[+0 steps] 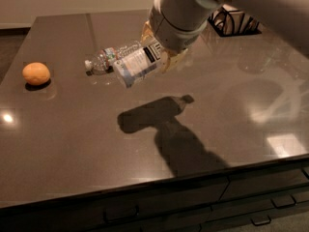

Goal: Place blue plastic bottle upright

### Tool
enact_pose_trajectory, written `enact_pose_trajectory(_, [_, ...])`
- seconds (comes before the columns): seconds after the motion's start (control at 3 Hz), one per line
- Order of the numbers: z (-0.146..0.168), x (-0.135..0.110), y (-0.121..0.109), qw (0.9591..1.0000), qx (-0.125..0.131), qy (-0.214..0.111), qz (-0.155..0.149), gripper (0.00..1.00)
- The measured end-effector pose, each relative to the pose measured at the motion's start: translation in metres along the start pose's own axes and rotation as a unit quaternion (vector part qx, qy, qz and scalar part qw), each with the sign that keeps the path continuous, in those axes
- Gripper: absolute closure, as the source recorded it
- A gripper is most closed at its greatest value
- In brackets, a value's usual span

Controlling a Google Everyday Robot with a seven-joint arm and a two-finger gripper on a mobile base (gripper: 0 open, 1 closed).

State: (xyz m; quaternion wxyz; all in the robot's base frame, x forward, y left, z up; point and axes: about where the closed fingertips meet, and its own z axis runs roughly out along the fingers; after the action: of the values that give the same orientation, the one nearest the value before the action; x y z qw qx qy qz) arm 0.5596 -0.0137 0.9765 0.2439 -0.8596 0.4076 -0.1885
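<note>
The blue plastic bottle (139,65) is held in the air above the dark table (72,129), tilted, its base pointing down to the left and its cap end hidden behind my gripper. Its pale-blue-and-white label with a dark square logo shows. My gripper (161,52) is shut on the bottle's upper part, with tan fingers (170,60) either side of it. The bottle's shadow (149,112) lies on the table below.
A slimmer clear ribbed bottle (108,57) lies on its side on the table just behind the held bottle. An orange (36,73) sits at the left edge. A black wire basket (234,21) stands at the back right. Drawers run along the table's front.
</note>
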Motion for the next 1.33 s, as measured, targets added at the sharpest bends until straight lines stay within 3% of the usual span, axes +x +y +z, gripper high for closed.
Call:
enact_pose_trajectory(0.33, [0.0, 0.0, 0.001, 1.0, -0.001, 0.0, 0.0, 1.0])
enact_pose_trajectory(0.67, [-0.005, 0.005, -0.007, 0.9996, 0.006, 0.016, -0.024, 1.0])
enact_pose_trajectory(1.0, [-0.007, 0.007, -0.021, 0.997, 0.025, 0.02, -0.07, 1.0])
enact_pose_trajectory(1.33, [-0.012, 0.004, -0.032, 0.9875, 0.062, 0.012, -0.144, 1.0])
